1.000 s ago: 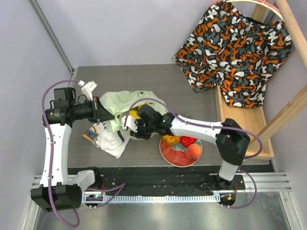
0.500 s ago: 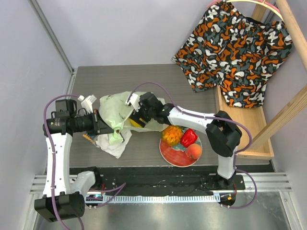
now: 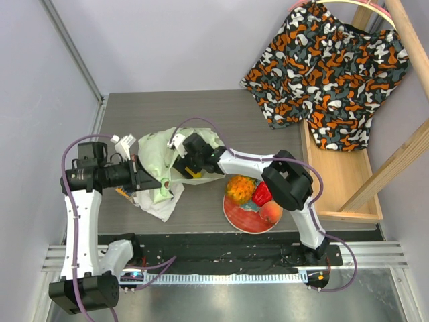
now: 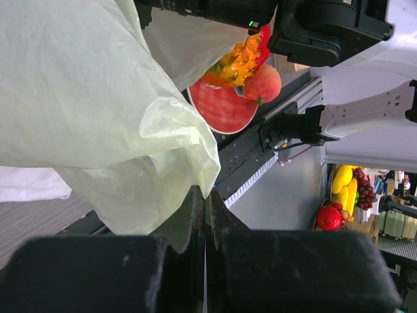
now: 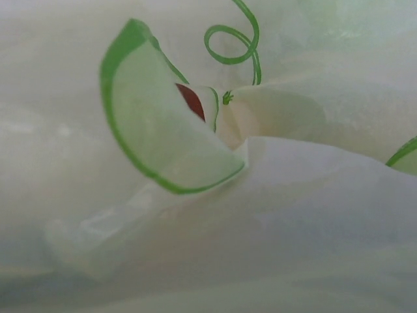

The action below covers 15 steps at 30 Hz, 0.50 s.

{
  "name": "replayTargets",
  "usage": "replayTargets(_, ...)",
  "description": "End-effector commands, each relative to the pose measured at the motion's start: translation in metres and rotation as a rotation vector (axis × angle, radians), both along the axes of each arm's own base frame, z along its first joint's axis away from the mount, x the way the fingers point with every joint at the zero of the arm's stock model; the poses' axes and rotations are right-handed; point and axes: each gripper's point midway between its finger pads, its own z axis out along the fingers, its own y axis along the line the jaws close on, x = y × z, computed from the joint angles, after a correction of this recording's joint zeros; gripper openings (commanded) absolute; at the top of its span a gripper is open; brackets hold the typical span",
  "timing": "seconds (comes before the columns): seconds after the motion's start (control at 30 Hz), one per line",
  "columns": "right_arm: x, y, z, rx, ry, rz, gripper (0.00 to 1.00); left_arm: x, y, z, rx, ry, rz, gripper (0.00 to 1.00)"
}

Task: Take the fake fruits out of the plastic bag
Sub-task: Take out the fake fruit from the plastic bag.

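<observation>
My left claw is clenched on the plastic bag, centre left. I cannot tell the state of the right claw, which is pressed against the bag. Three fruits lie on the plate, lower centre.

From the top external camera we are looking steeply down from above and behind the arm bases, taking in the whole table, both arms and the wooden rack at the right, all from well away. From the left wrist we are looking along the left gripper, its dark fingers filling the bottom edge, with the plastic bag just in front and the red plate beyond, the scene tilted. From the right wrist we are sitting so close to the bag that pale film and an avocado print are filling everything. All three views are sharing the bag; the top and left wrist views are sharing the plate.
</observation>
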Motion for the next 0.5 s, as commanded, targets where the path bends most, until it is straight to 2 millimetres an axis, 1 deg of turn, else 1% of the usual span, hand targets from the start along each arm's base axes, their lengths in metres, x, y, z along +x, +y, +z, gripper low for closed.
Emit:
replayTargets(0.0,0.003,0.009,0.018,0.040,-0.007,-0.007,0.85,-0.001,-0.002,0.007,-0.016,-0.056,-0.015,0.00)
replayTargets(0.1,-0.001,0.006,0.024,0.040,-0.015,0.015,0.74,0.001,-0.002,0.006,-0.020,-0.061,-0.008,0.00)
replayTargets(0.13,-0.007,0.008,0.025,0.042,-0.005,0.055,0.67,0.002,-0.002,0.005,-0.022,-0.059,-0.006,0.00)
replayTargets(0.2,-0.016,0.008,0.024,0.040,0.017,0.101,0.62,0.006,-0.001,0.005,-0.026,-0.066,0.000,0.00)
replayTargets(0.27,-0.020,0.009,0.033,0.047,0.010,0.137,0.57,0.010,-0.001,0.005,-0.029,-0.070,-0.001,0.00)
replayTargets(0.3,-0.022,0.010,0.038,0.056,0.007,0.156,0.55,0.011,-0.001,0.005,-0.029,-0.074,-0.001,0.00)
replayTargets(0.33,-0.023,0.009,0.049,0.064,-0.006,0.164,0.52,0.013,-0.001,0.004,-0.030,-0.071,0.002,0.00)
replayTargets(0.4,-0.026,0.011,0.064,0.081,-0.016,0.191,0.47,0.019,0.000,0.004,-0.033,-0.087,0.008,0.00)
replayTargets(0.43,-0.028,0.009,0.070,0.074,-0.027,0.207,0.45,0.020,-0.001,0.003,-0.057,-0.063,0.024,0.00)
replayTargets(0.47,-0.028,0.007,0.089,0.096,-0.052,0.211,0.43,0.028,-0.001,0.004,-0.062,-0.088,0.033,0.00)
